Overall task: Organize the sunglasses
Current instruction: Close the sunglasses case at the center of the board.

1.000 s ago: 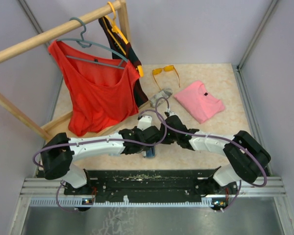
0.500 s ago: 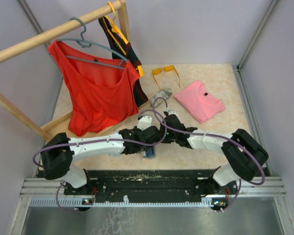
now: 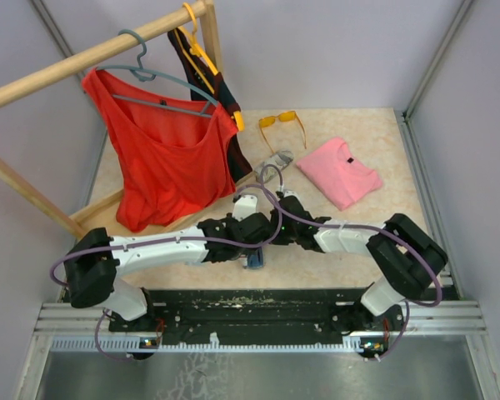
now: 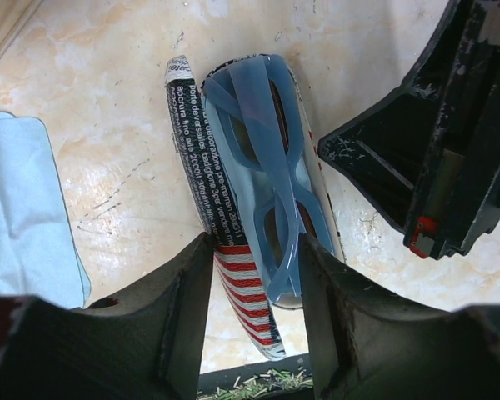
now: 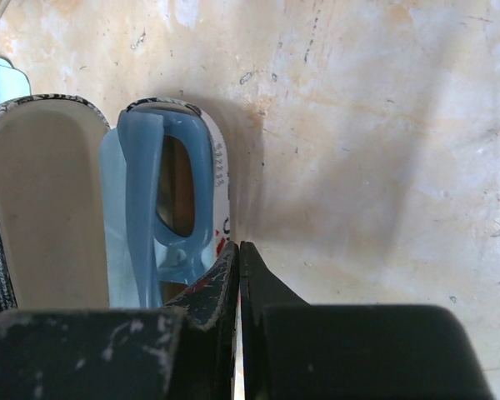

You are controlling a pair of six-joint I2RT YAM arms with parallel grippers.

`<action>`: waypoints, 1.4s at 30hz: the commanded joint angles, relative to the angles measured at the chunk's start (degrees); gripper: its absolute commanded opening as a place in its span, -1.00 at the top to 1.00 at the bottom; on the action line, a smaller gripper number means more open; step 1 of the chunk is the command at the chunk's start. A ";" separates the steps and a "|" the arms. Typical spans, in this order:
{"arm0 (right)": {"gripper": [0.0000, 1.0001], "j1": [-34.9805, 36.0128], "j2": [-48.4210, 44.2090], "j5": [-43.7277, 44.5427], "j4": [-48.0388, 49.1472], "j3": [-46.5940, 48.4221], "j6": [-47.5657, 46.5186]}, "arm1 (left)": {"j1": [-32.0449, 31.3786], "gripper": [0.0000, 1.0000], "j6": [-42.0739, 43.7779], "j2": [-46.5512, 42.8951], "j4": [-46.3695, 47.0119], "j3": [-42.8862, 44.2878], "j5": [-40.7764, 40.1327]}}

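Well, the slim sunglasses (image 4: 267, 175) lay folded inside their patterned case (image 4: 192, 167), so that pair looked nearly done, but the lid was open. The left gripper (image 4: 254, 250) had its fingers spread, one on each side of the case's end. The right gripper (image 5: 239, 258) sat just beside the case, fingers pressed together, holding nothing. The orange sunglasses (image 3: 282, 122) lay far off on the pale, stony-looking table (image 3: 375, 125), not put away. A pink shirt (image 3: 340, 171) lay near them, a red top (image 3: 162, 158) hung on a wooden rack (image 3: 83, 58), and plain pale lavender walls stood around.

- From above, the left arm (image 3: 162, 246) and right arm (image 3: 342, 237) hide most of the glasses case (image 4: 192, 167) and slim sunglasses (image 4: 262, 158).
- The left wrist view's edge cuts off the light-blue cloth (image 4: 25, 217).
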 commanded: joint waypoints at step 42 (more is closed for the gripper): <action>1.00 0.86 3.22 -7.89 12.05 -2.06 4.89 | -0.24 -0.27 2.31 3.98 11.91 -2.10 6.86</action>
